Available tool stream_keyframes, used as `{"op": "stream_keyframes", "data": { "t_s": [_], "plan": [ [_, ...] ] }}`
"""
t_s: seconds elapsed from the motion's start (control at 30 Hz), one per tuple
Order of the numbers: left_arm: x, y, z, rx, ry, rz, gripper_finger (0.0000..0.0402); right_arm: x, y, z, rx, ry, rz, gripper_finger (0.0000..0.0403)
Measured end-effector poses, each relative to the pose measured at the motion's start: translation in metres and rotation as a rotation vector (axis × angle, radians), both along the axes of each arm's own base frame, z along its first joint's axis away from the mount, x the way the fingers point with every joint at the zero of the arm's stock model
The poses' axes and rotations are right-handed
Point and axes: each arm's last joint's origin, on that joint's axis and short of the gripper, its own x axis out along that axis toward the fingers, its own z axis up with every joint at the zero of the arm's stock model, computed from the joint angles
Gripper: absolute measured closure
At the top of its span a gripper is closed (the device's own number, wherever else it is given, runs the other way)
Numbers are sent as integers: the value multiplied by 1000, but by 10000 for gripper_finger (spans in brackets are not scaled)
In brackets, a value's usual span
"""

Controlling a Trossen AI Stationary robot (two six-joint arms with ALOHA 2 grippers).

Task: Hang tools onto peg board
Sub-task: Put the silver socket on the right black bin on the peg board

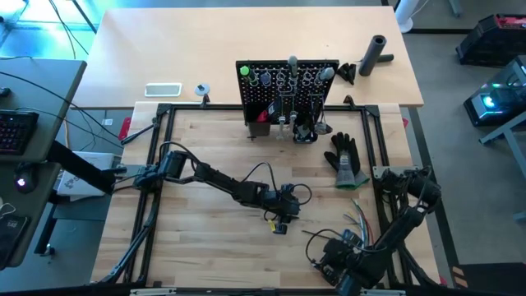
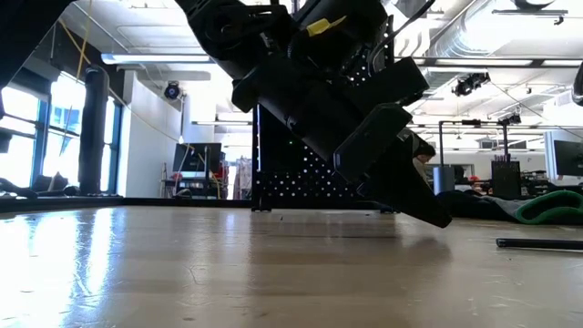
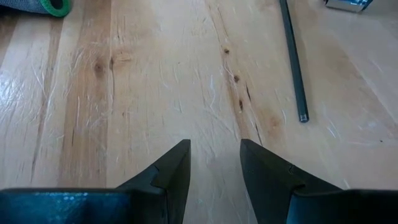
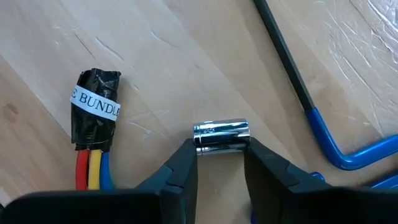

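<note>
Here the right gripper (image 4: 219, 163) sits low at the table's near right corner, its two dark fingertips (image 4: 185, 157) at the ends of a small chrome socket (image 4: 221, 136) that lies on its side on the wood. The jaws are narrowed to the socket's length but have not yet closed on it; the socket looks to be resting on the table. Just beside it lies a bundle of coloured wires (image 4: 94, 138), red, yellow and blue, bound with black tape and a white label. On the other side a long hex key (image 4: 297, 81) with a blue bend runs across the boards, apart from the fingers.

The left gripper (image 3: 214, 163) hangs over bare wood near the middle of the table (image 1: 214, 148), jaws partly open with a clear gap and nothing between them. A thin dark rod (image 3: 293, 59) lies well ahead of it.

The peg board (image 1: 287, 89) stands upright at the far edge of the work area, already carrying several tools (image 1: 306, 80) on its hooks. A black glove (image 1: 345, 160) lies to its near right, and a black cylinder (image 1: 376, 54) stands on the far table behind.
</note>
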Motion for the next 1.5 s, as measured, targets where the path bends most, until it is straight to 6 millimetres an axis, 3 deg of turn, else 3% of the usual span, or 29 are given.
{"op": "stream_keyframes", "data": {
  "t_s": [0.2,0.4,0.53,0.8,1.03,1.5],
  "plan": [
    [0,0,0,0,0,0,268,0,0,0,-3,1,0,308],
    [0,0,0,0,0,0,268,-2,-3,0,-25,11,-26,208],
    [0,0,0,0,0,0,268,-2,-4,0,-42,4,-26,186],
    [0,0,0,0,0,1,268,-1,-3,-1,-59,-17,6,227],
    [0,0,0,0,0,1,268,-1,-4,-1,-77,-27,34,303],
    [-2,1,-2,8,30,-1,268,-1,-8,4,-119,-64,24,303]
  ]
}}
